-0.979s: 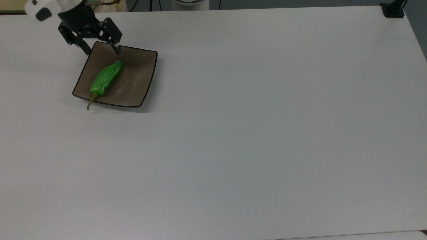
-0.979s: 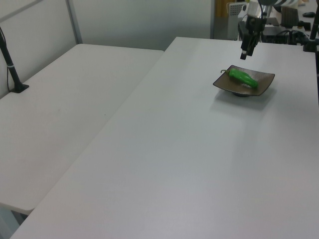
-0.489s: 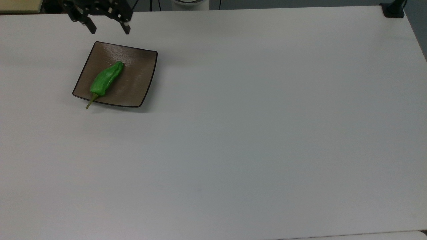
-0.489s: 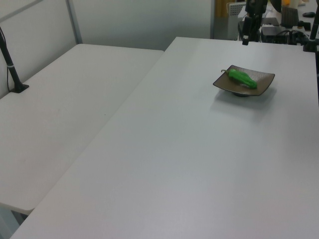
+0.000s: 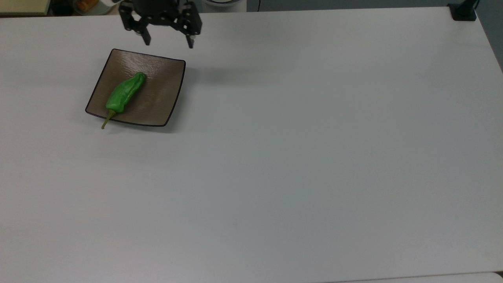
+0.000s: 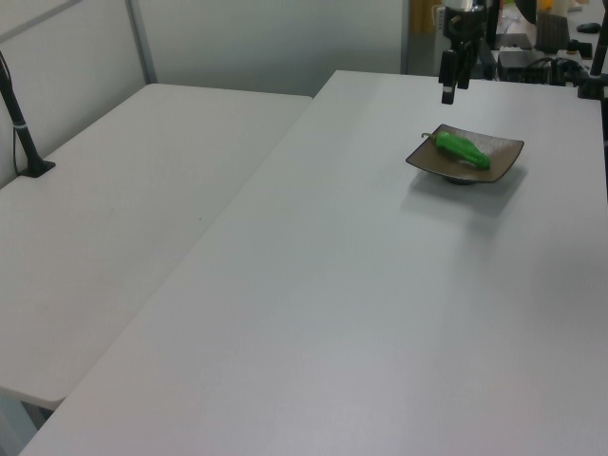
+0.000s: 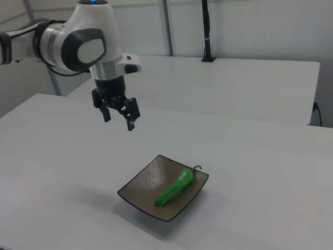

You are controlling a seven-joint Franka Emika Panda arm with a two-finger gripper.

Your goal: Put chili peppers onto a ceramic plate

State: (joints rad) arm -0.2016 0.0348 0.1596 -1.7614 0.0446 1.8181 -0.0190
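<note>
The green chili pepper lies diagonally on the square brown ceramic plate, its stem poking over the plate's near-left edge in the top view. The left view has the pepper on the plate too, and so does the right view, with the pepper across the plate. My gripper hangs open and empty in the air beyond the plate's far edge, well above the table. It also shows in the left view as the gripper and in the right view as the gripper, up and to the right view's left of the plate.
The white table stretches wide to the top view's right and front. A second white table stands on the left view's left. A black post base sits at the top view's far right corner.
My open gripper has risen off the plate's far corner and swung toward the top view's right along the far edge. The pepper and plate have stayed put.
</note>
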